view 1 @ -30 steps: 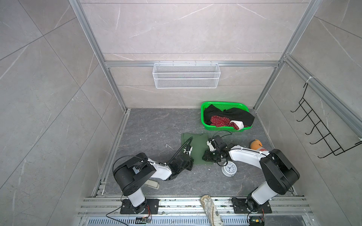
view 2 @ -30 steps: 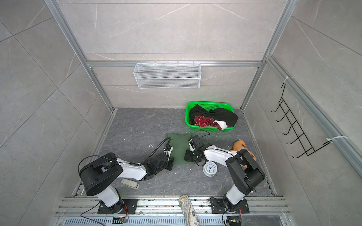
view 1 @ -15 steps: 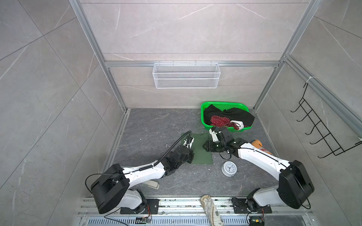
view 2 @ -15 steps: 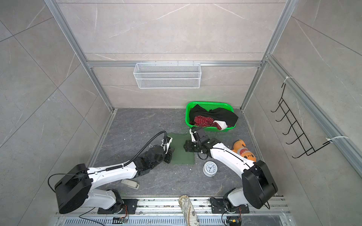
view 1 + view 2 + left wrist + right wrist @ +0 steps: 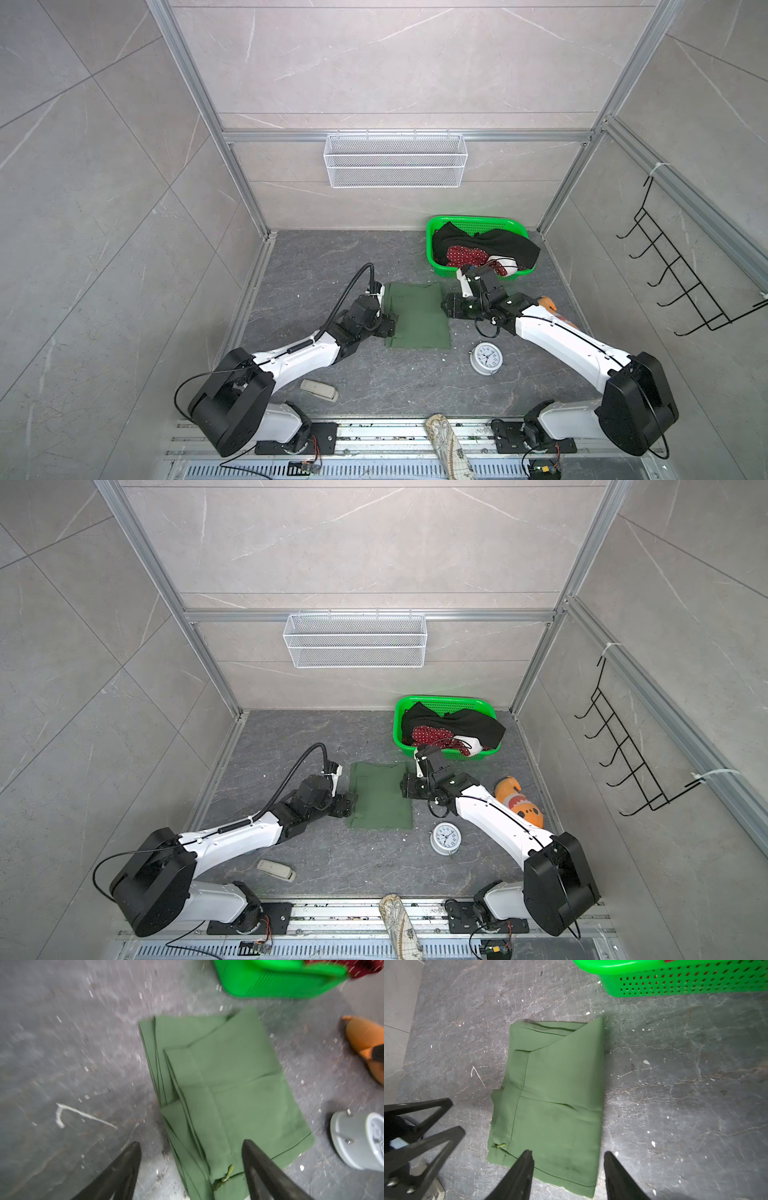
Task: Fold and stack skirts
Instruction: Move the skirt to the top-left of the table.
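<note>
The folded olive green skirt (image 5: 417, 316) lies flat mid-floor. Only the wrist views show the fingers: left gripper (image 5: 191, 1144) at its 9 o'clock and right gripper (image 5: 568, 1153) at 3 o'clock, both spread and empty. Both top views show the red dotted skirt (image 5: 463, 254) and black skirt (image 5: 498, 245) in the green basket (image 5: 473, 222) at 1 o'clock.

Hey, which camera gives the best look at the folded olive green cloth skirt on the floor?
The right wrist view: the folded olive green cloth skirt is sharp and nearly whole, layers and seams clear. The left wrist view shows it motion-blurred. Both top views show it small, with little fold detail.
</note>
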Controlling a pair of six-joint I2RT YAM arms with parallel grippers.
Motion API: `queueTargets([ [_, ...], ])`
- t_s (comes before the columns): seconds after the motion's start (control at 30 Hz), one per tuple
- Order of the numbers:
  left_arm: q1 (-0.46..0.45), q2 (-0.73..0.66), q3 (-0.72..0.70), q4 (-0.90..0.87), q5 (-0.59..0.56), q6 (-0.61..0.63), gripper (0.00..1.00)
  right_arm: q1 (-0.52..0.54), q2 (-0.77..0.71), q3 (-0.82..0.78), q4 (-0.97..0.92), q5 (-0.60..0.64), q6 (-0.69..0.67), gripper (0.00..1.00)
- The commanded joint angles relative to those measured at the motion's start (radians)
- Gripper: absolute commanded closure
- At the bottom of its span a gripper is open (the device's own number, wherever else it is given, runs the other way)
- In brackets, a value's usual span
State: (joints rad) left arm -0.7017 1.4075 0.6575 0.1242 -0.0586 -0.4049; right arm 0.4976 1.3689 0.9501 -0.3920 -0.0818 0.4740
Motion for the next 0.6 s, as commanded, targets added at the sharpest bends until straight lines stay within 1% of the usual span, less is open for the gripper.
queueTargets([
  [0.0,0.027,0.051,-0.009,0.067,0.109,-0.033,0.15,-0.004,-0.039,-0.027,0.015,-0.003,-0.008,0.42],
  [0.13,0.063,0.126,-0.004,0.121,0.175,-0.058,0.14,-0.004,-0.055,-0.036,0.024,-0.006,-0.008,0.41],
  [0.4,0.082,0.245,0.048,0.151,0.219,-0.065,0.15,-0.005,-0.082,-0.036,0.015,0.017,-0.017,0.41],
  [0.5,0.082,0.287,0.059,0.185,0.232,-0.076,0.17,-0.005,-0.08,-0.039,0.022,0.022,-0.017,0.41],
  [0.57,0.082,0.316,0.074,0.191,0.245,-0.082,0.21,-0.006,-0.075,-0.041,0.027,0.024,-0.017,0.41],
])
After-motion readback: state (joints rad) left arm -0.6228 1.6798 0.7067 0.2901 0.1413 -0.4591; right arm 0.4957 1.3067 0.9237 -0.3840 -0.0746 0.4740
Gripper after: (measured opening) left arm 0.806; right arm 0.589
